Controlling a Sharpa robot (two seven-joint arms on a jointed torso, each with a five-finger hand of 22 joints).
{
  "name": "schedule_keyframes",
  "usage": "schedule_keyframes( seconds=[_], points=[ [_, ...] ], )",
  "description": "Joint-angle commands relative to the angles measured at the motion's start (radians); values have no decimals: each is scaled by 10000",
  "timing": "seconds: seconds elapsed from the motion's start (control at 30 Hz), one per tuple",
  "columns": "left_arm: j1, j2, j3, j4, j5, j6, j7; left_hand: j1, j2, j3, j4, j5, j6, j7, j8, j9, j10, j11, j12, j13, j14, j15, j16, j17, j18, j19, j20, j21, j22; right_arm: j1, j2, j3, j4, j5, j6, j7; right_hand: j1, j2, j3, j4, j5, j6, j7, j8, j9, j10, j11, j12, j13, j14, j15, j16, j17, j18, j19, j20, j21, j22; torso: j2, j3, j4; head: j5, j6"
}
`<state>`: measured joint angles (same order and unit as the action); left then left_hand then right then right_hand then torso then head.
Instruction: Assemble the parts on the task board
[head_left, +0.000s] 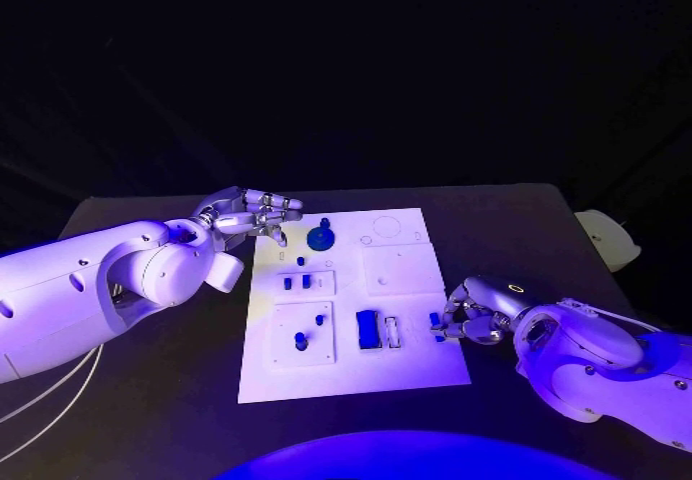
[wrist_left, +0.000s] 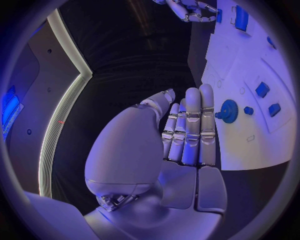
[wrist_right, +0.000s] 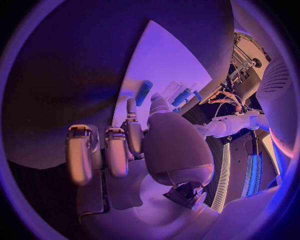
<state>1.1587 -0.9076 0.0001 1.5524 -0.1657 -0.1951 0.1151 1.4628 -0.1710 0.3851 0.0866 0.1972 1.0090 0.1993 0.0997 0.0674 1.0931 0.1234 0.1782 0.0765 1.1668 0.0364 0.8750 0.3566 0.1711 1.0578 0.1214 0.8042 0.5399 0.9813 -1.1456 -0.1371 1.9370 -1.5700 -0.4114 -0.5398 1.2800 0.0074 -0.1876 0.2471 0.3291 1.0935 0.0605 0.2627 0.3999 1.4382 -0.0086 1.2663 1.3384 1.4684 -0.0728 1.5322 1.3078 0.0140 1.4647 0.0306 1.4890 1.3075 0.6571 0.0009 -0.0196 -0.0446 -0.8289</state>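
Note:
The white task board (head_left: 404, 272) lies mid-table. A blue gear (head_left: 320, 238) stands near its far left corner, and my left hand (head_left: 254, 214) hovers just beside it, holding nothing. In the left wrist view the straight fingers (wrist_left: 190, 125) reach almost to the gear (wrist_left: 228, 111). My right hand (head_left: 470, 320) is at the board's right edge and pinches a small blue peg (head_left: 436, 322). The peg (wrist_right: 144, 92) sticks up between thumb and finger over the board (wrist_right: 159, 62). A larger blue block (head_left: 369, 329) and several small blue parts (head_left: 296, 283) sit in the board.
A white object (head_left: 611, 238) lies at the table's right edge. Bare black table (head_left: 159, 400) surrounds the board. A pale upright slot piece (head_left: 392, 331) stands beside the blue block, close to the right hand.

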Motion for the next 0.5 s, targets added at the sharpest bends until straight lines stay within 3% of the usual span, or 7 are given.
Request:
schedule_keyframes(
  seconds=[0.03, 0.4, 0.5],
  points=[
    [3, 3, 5, 34, 57, 98, 42, -65, 57, -54, -8, 7, -76, 10, 62, -2, -58, 21, 66, -14, -51, 3, -56, -11, 133, -44, -6, -42, -15, -62, 98, -3, -38, -203, 162, -52, 103, 25, -67, -6, -16, 79, -1, 6, -4, 36, -47, -43, 76, 836, -20, 29, 1730, 21, 819, 54, 47, 2415, 11, 3, -1, 9, -25],
    [4, -29, 5, 63, 57, 100, 23, -74, 74, -60, -7, 9, -80, 8, 73, -1, -68, 19, 88, -13, -49, 4, -56, -18, 134, -38, -3, -55, -25, -148, 409, -3, -286, -488, 312, -148, 379, 179, 27, -97, -6, 169, -63, -9, -2, 40, -105, -58, 76, 837, -73, 31, 1738, 19, 824, 9, 56, 2420, 4, 2, -3, 28, -56],
    [4, -39, 5, 73, 57, 105, 15, -74, 74, -60, -7, 9, -80, 8, 73, -1, -68, 19, 88, -13, -49, 4, -56, -18, 134, -38, -3, -55, -25, -165, 483, -3, -377, -602, 403, -172, 712, 338, 215, -237, -509, 180, -88, -52, -11, 39, -135, -75, 74, 836, -105, 28, 1735, 20, 823, -26, 49, 2419, 0, 5, 3, 34, -78]
  ],
)
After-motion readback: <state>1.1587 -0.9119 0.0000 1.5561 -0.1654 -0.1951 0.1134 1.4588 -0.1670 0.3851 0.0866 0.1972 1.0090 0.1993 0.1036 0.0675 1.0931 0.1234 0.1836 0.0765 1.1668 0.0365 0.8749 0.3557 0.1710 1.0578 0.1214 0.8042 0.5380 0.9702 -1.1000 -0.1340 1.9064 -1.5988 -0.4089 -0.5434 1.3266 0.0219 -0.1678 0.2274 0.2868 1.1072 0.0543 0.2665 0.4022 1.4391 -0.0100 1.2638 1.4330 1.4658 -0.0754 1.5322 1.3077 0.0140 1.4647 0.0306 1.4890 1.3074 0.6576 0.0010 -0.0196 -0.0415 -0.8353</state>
